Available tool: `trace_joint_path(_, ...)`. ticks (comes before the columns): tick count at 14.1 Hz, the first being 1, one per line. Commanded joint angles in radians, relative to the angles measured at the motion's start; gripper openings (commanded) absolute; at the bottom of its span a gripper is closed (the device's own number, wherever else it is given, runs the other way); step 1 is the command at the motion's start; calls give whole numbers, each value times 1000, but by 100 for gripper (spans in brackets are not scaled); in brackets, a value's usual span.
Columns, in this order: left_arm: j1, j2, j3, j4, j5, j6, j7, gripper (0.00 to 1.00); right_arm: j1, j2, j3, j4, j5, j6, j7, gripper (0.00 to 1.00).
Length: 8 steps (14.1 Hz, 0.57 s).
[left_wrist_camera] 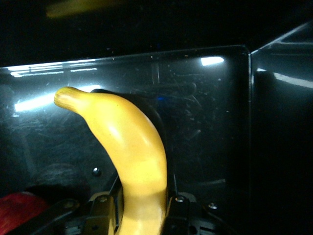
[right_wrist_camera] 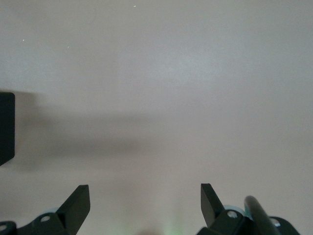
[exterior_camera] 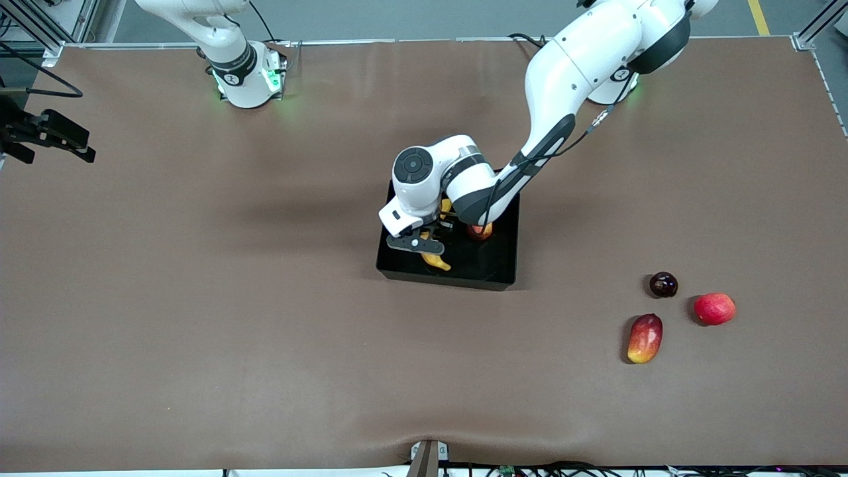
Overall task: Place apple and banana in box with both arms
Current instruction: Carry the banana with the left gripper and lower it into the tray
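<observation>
My left gripper [exterior_camera: 424, 246] is down inside the black box [exterior_camera: 450, 279] and shut on the yellow banana [exterior_camera: 437, 262]. In the left wrist view the banana [left_wrist_camera: 132, 147] curves up from between the fingers [left_wrist_camera: 182, 210] toward the box wall [left_wrist_camera: 205, 122]. The red apple [exterior_camera: 480, 231] lies in the box beside the gripper, partly hidden by the arm; its red edge also shows in the left wrist view [left_wrist_camera: 19, 213]. My right gripper [right_wrist_camera: 145, 196] is open and empty over bare table; the right arm waits.
Three loose fruits lie toward the left arm's end, nearer the front camera than the box: a dark round one [exterior_camera: 663, 284], a plain pinkish-red one [exterior_camera: 715, 309] and an oblong red-and-yellow one [exterior_camera: 645, 338]. My black right gripper hangs high at the right arm's table end.
</observation>
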Motion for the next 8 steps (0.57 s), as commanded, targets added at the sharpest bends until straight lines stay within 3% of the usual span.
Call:
trace_joint_path(1,-42,17,44,27,-12,21,-5,1,-18,-4,9,-6,15,0,-16,100)
trace_joint_path(2,-42,21,44,27,-12,24,-5,11,-19,-4,9,-6,15,3,-16,100)
trace_joint_path(3,-42,24,44,27,-10,26,-5,26,-19,-4,9,-6,15,3,-16,100)
trace_joint_path(4,-42,24,45,27,-10,26,-5,51,-18,-4,9,-6,15,0,-16,100)
trace_joint_path(5,-42,18,45,27,-6,26,-11,100,-19,-4,9,-6,15,1,-16,100)
trace_joint_path(8,-25,-34,45,29,-2,20,-10,100,-19,-4,9,-6,15,0,-16,100)
